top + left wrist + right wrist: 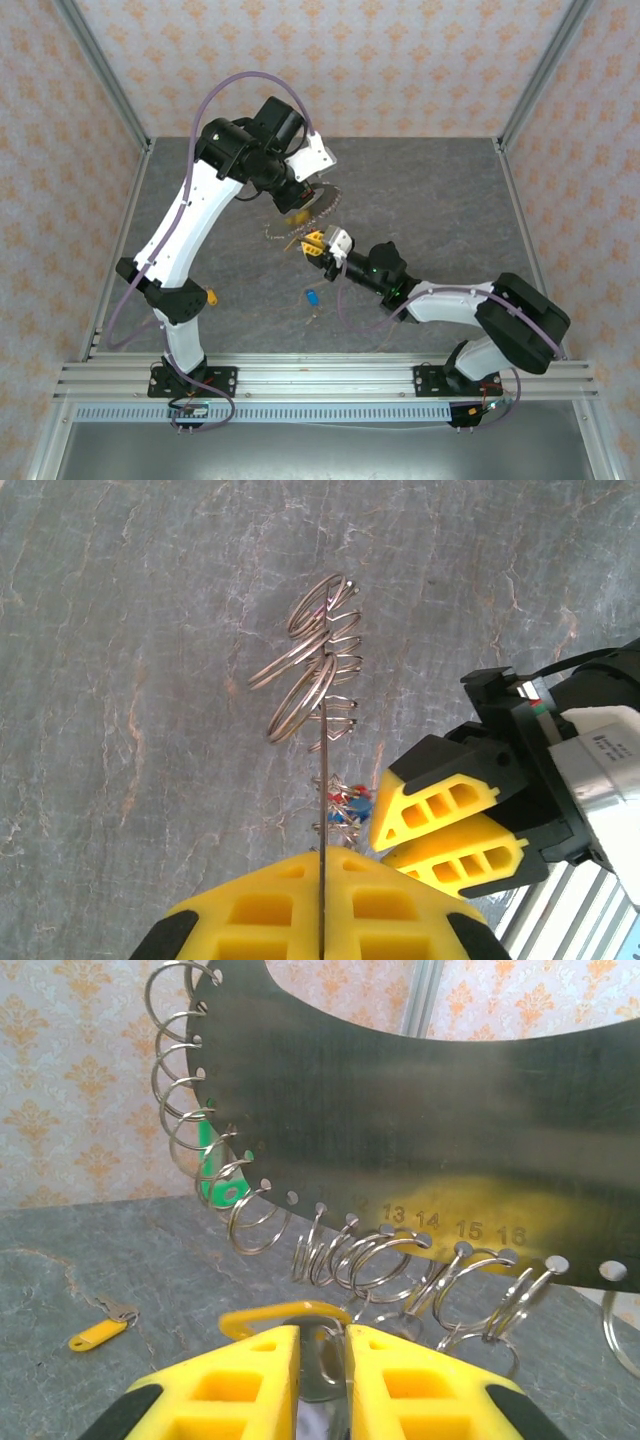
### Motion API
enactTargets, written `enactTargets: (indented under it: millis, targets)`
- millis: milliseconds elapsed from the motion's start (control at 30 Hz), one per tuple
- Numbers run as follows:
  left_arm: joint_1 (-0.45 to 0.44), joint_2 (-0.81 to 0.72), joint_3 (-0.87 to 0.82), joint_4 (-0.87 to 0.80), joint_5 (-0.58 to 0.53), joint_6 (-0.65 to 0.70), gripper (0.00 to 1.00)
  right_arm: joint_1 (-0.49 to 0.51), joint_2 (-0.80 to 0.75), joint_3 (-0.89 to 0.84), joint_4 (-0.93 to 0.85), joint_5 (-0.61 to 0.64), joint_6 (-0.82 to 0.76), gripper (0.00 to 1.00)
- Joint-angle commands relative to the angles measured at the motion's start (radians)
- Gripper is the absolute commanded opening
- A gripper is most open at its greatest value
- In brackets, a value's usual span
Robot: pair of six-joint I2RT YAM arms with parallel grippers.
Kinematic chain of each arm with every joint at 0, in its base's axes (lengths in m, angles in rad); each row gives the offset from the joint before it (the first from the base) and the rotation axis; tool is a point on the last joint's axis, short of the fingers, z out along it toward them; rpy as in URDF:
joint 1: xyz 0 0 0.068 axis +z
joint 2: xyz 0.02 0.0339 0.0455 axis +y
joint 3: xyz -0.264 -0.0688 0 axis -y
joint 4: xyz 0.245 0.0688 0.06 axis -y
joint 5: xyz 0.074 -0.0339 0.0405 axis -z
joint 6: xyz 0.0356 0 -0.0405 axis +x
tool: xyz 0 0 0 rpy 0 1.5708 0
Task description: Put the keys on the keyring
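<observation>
**Q:** Which are the largest elements?
**A:** The grey stone-patterned table (pixel 450 200), and above it the keyring (pixel 420 1110). This is a flat dark metal band with a row of holes along its rim, stamped 13 to 16. The holes carry small split rings (pixel 250 1225).

**Q:** What holds it?
**A:** The left gripper (pixel 322 858). Its yellow fingers (pixel 250 910) are pressed together on the band's thin edge, which rises edge-on from between them. The split rings fan out beyond the fingertips.

**Q:** And the right gripper?
**A:** The right gripper (pixel 322 1335) sits just under the holed rim, fingers set narrow. A silvery metal piece (pixel 320 1372) is pinched between them; its kind cannot be told.

**Q:** Where are the keys?
**A:** Red- and blue-headed keys (pixel 348 805) show just beside the band's edge, between the two grippers' fingertips. A green tag (pixel 215 1182) hangs behind the rings, up and left of the right fingers. A blue key (pixel 312 295) lies on the table near the right gripper, on the arm-base side. A yellow key (pixel 98 1333) lies on the table, well left of the right fingers.
</observation>
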Motion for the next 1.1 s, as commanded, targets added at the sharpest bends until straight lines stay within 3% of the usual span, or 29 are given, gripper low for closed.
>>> enactTargets:
  millis: [0,533,1067]
  targets:
    - [-0.013,-0.025,0.031,-0.027,-0.023,0.019,0.00,0.009,0.016,0.038,0.076,-0.020,0.025,0.19]
    - [-0.032,-0.043,0.028,-0.029,-0.027,0.018,0.00,0.009,0.090,0.052,0.097,0.123,-0.033,0.21]
    - [-0.037,-0.047,0.018,-0.028,-0.037,0.022,0.00,0.009,0.076,0.018,0.100,0.138,-0.042,0.22]
